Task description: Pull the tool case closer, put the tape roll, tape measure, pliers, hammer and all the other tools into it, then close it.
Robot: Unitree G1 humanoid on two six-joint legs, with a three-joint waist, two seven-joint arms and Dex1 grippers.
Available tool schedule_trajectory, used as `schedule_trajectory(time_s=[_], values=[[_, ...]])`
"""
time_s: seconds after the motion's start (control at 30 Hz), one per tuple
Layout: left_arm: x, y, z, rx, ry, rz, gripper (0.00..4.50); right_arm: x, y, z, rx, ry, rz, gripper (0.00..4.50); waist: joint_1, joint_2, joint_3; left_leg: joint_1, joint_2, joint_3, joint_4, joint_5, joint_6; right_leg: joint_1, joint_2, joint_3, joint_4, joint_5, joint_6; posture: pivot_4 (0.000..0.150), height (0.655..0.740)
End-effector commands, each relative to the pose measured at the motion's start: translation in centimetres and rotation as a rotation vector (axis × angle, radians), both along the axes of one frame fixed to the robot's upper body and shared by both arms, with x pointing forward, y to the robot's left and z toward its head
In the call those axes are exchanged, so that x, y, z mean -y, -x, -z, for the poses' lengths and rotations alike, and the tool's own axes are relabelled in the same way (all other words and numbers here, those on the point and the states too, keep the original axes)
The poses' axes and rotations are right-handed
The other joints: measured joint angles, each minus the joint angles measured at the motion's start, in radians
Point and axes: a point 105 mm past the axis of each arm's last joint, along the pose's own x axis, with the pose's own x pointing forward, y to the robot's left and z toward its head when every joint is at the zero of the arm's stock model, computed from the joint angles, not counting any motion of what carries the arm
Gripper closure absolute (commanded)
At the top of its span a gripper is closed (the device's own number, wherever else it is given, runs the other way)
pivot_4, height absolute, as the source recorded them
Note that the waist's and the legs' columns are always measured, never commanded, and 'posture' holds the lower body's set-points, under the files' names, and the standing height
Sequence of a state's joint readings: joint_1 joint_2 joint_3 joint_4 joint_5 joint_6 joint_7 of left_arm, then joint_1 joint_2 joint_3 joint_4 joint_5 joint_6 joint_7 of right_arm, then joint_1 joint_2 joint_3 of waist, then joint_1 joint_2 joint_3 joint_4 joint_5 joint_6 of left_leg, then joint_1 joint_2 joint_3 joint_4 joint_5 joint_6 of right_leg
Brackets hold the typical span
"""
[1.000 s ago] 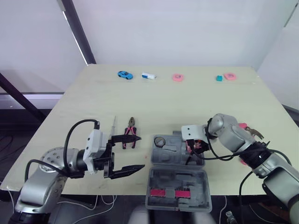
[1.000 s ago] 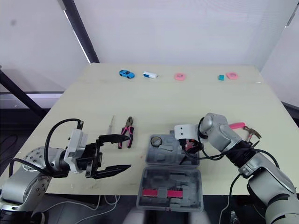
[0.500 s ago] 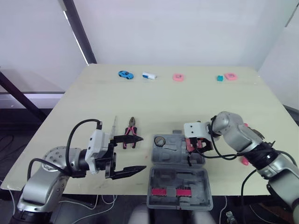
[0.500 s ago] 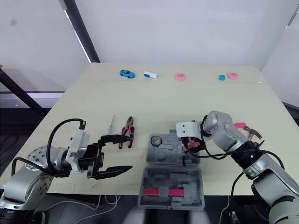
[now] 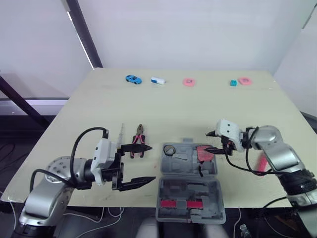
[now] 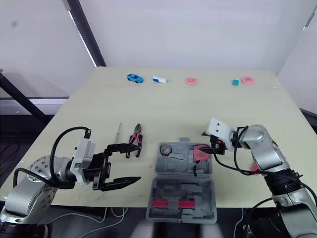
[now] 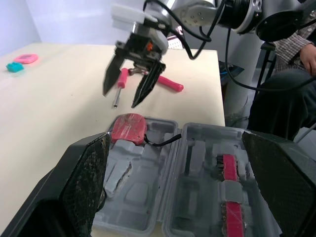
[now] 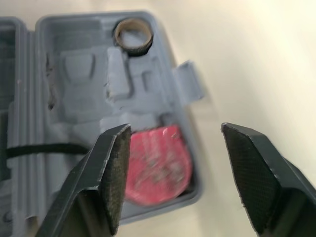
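Observation:
The grey tool case (image 5: 188, 191) lies open at the near table edge. Its far half holds the tape roll (image 5: 169, 149) and the red tape measure (image 5: 203, 152). My right gripper (image 5: 212, 141) hovers open and empty just right of the tape measure (image 8: 158, 165), above the case's right rim. Pink-handled pliers (image 5: 138, 141) and a thin screwdriver (image 5: 121, 133) lie left of the case. My left gripper (image 5: 141, 164) is open and empty between the pliers and the case. The pink-handled hammer (image 7: 168, 84) lies beyond my right arm, with a small pink-handled tool (image 7: 120, 84) beside it.
Along the far table edge sit a blue toy car (image 5: 132, 79), a white and blue block (image 5: 158, 80), two pink rolls (image 5: 188, 82) (image 5: 243, 81) and a teal block (image 5: 232, 83). A seated person (image 7: 296, 49) shows past the table's right side.
My right gripper has risen out of the case, now open, with the red tape measure left lying in the case. The left arm has stayed put.

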State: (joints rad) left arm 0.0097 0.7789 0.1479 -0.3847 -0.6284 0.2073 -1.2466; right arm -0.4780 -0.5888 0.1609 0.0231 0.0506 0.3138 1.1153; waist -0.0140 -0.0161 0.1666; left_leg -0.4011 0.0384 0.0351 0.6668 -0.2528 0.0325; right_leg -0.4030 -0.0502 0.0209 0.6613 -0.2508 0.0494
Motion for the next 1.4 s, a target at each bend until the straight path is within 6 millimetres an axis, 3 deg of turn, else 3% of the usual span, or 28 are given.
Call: schedule_trajectory(time_s=[0.03, 0.17, 0.2, 0.23, 0.3, 0.73, 0.9, 1.13, 1.23, 1.33, 1.4], values=[[0.0, -0.1, -0.4, 0.029, -0.004, 0.014, 0.0, 0.0, 0.0, -0.2, 0.054, -0.133, 0.028, 1.54, 0.0, 0.0, 0.0, 0.0, 0.0, 0.0, 0.0, 0.0, 0.0, 0.0, 0.0, 0.0, 0.0, 0.0, 0.0, 0.15, 0.74], [-0.1, -0.3, -0.3, 0.031, -0.007, 0.018, 0.0, -0.1, 0.1, 0.8, 0.046, -0.264, 0.05, 1.54, 0.0, 0.001, 0.001, 0.0, 0.0, 0.001, 0.0, 0.0, 0.0, 0.0, 0.001, 0.001, 0.0, 0.0, 0.0, 0.15, 0.74], [-0.1, -0.3, -0.3, 0.032, -0.008, 0.02, 0.0, 0.0, 0.3, 1.2, 0.035, -0.268, 0.048, 2.23, 0.0, 0.001, 0.001, 0.0, 0.0, 0.001, 0.0, 0.0, 0.0, 0.0, 0.001, 0.001, 0.0, 0.0, 0.0, 0.15, 0.74], [-0.1, -0.3, -0.3, 0.033, -0.008, 0.021, 0.0, 0.0, 0.4, 1.6, 0.035, -0.27, 0.047, 2.39, 0.0, 0.001, 0.001, 0.0, 0.0, 0.001, 0.0, 0.0, 0.0, 0.0, 0.0, 0.001, 0.0, 0.0, 0.0, 0.15, 0.74], [-0.1, -0.3, -0.4, 0.034, -0.009, 0.021, 0.0, 0.0, 0.3, 2.0, 0.045, -0.279, 0.061, 3.17, 0.0, 0.001, 0.0, 0.0, 0.0, 0.001, 0.0, 0.0, 0.0, 0.0, 0.0, 0.002, 0.0, 0.0, 0.0, 0.15, 0.74], [-0.1, -0.5, -0.8, 0.04, 0.012, 0.009, 0.0, 0.3, -0.7, 4.7, 0.015, -0.4, 0.126, 3.17, -0.001, 0.001, 0.001, 0.001, 0.0, 0.001, 0.0, 0.0, 0.0, 0.0, 0.001, 0.002, 0.0, 0.0, 0.0, 0.15, 0.74], [-0.1, -0.6, -1.0, 0.04, 0.027, -0.008, 0.0, 1.3, -0.6, 7.9, -0.063, -0.38, 0.189, 3.17, -0.001, 0.001, 0.0, 0.001, 0.0, 0.002, 0.0, 0.0, 0.0, 0.0, 0.001, 0.002, 0.0, 0.0, 0.0, 0.15, 0.74], [-0.1, -0.6, -1.1, 0.038, 0.027, -0.015, 0.0, 1.3, 1.3, 13.1, -0.212, -0.3, 0.219, 3.17, -0.002, -0.005, -0.004, 0.004, 0.001, 0.002, 0.0, 0.0, 0.0, 0.002, 0.001, 0.003, 0.001, 0.0, 0.0, 0.15, 0.74], [-0.2, -0.6, -1.1, 0.037, 0.027, -0.016, 0.0, 1.5, 2.0, 14.9, -0.269, -0.277, 0.253, 3.17, -0.003, -0.009, -0.009, 0.01, 0.002, 0.002, 0.0, 0.0, 0.0, 0.009, 0.0, 0.003, 0.0, -0.002, -0.003, 0.15, 0.74], [-0.4, -0.7, -1.0, 0.035, 0.023, -0.02, 0.0, 2.2, 3.3, 17.8, -0.368, -0.141, 0.29, 3.17, -0.003, -0.014, -0.016, 0.019, 0.003, 0.002, -0.003, 0.0, 0.0, 0.015, 0.0, 0.003, -0.001, -0.002, -0.004, 0.15, 0.74], [-0.4, -0.8, -1.0, 0.034, 0.023, -0.021, 0.0, 2.4, 3.8, 18.7, -0.4, -0.094, 0.302, 3.17, -0.003, -0.022, -0.024, 0.026, 0.004, 0.001, -0.005, 0.0, 0.0, 0.022, -0.001, 0.002, -0.003, -0.002, -0.004, 0.15, 0.74]])
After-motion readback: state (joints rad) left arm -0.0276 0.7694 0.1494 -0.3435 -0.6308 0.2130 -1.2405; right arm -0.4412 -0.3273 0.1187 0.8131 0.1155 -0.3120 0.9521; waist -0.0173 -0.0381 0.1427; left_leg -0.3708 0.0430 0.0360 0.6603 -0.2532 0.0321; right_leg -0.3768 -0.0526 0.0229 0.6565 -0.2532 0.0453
